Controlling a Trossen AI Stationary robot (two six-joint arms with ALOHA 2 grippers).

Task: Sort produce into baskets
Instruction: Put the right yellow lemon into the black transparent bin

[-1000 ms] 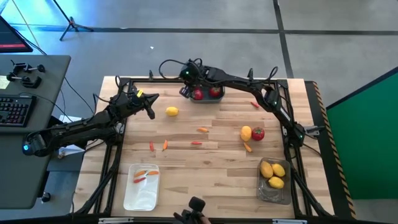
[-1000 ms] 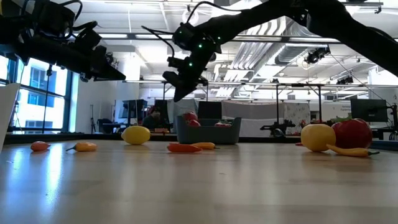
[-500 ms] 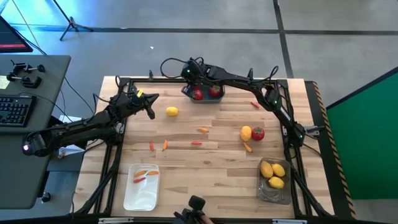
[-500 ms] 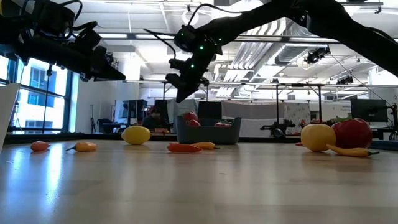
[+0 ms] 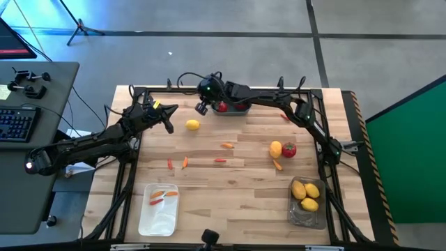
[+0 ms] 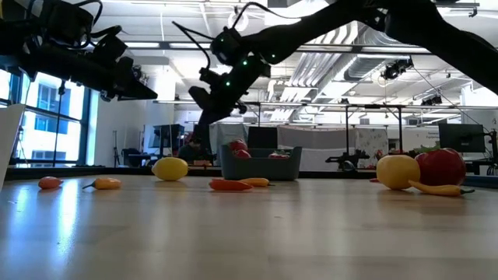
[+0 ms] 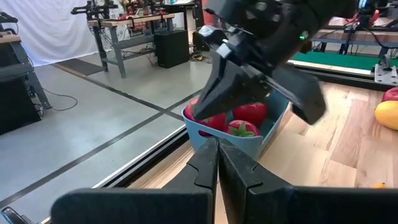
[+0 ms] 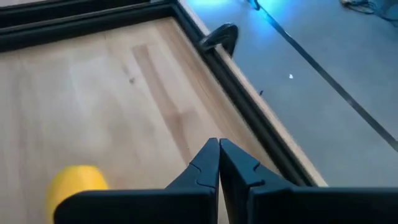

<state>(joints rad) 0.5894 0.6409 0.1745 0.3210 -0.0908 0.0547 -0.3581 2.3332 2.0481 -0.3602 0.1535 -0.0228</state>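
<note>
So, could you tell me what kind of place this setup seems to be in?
Most likely a robotics lab or open workshop. A wooden table stands on a bare concrete floor, a desk with a keyboard sits beside it, and more workbenches show in the room beyond.

Pale, matt wooden planks form the table [image 5: 237,185], the blue-grey basket [image 7: 264,140] looks smooth plastic, and the red tomatoes [image 7: 249,114] inside shine glossy.

The right end effector [image 5: 203,107] has swung off the blue-grey basket [image 5: 232,109] toward the lemon [image 5: 193,125].
</note>
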